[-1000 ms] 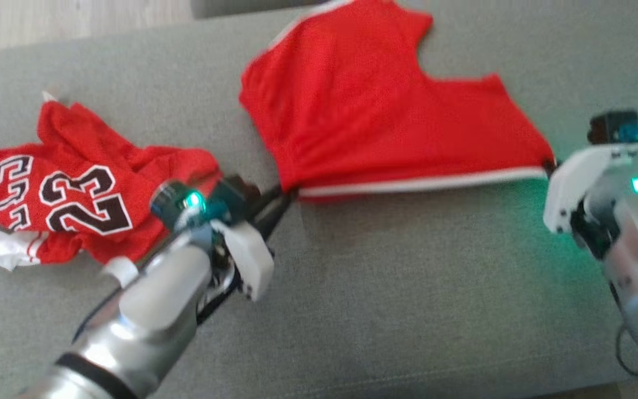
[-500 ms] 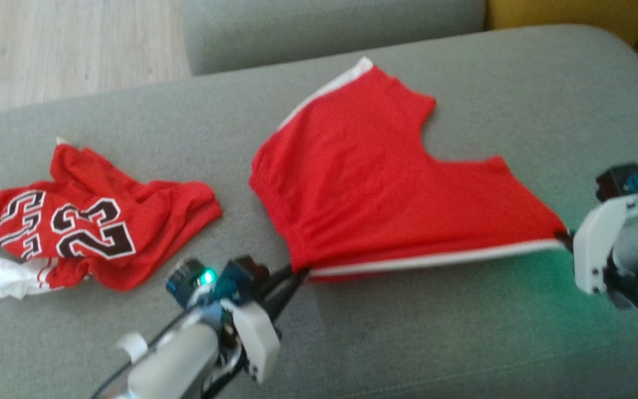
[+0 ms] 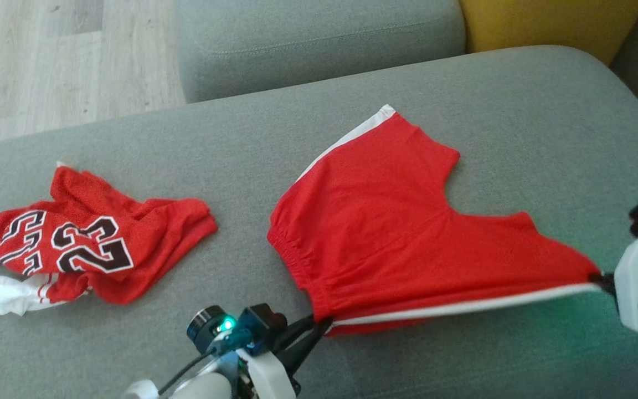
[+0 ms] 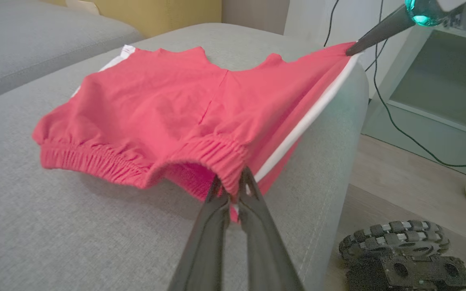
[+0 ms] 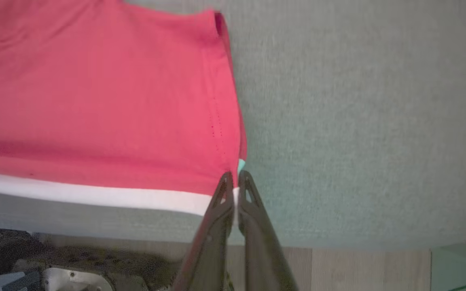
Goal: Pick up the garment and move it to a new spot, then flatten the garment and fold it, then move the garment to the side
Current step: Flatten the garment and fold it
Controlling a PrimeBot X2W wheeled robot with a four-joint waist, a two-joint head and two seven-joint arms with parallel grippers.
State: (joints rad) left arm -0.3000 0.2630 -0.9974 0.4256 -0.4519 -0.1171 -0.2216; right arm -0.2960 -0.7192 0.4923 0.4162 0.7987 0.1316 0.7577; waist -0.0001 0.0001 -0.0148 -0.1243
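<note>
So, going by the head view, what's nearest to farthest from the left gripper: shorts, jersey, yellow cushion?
1. Shorts, clamped in the left gripper.
2. Jersey, off to its left.
3. Yellow cushion, far back on the right.

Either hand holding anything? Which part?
Both hold the red shorts: left hand at the waistband end, right hand at the leg hem corner.

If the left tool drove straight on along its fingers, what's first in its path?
The red shorts: the left tool is shut on their waistband, with more cloth beyond on the sofa.
</note>
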